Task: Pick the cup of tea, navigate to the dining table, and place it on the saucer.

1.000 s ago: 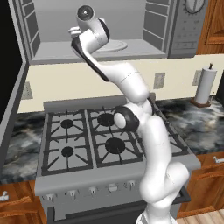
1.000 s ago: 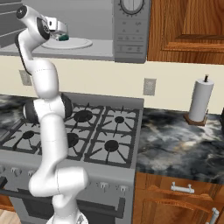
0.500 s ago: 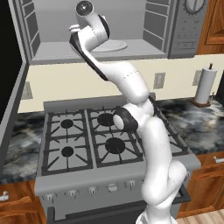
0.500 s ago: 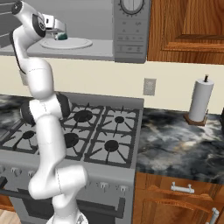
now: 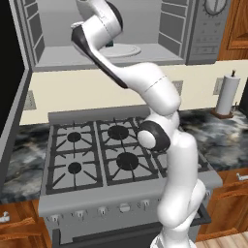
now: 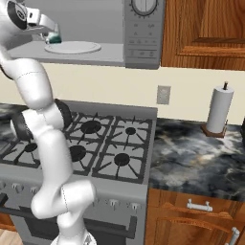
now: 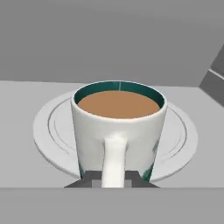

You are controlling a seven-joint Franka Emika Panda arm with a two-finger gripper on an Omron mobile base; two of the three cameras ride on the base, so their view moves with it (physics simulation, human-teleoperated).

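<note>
One cup of tea (image 7: 118, 127), handle pinched by claw (image 7: 114, 178)

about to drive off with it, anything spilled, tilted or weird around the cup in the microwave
Nothing stands out. The cup of tea is held upright, lifted off the round white turntable plate inside the open microwave, its tea level and below the rim, no spill on the plate. The gripper is shut on the cup's handle.
</note>
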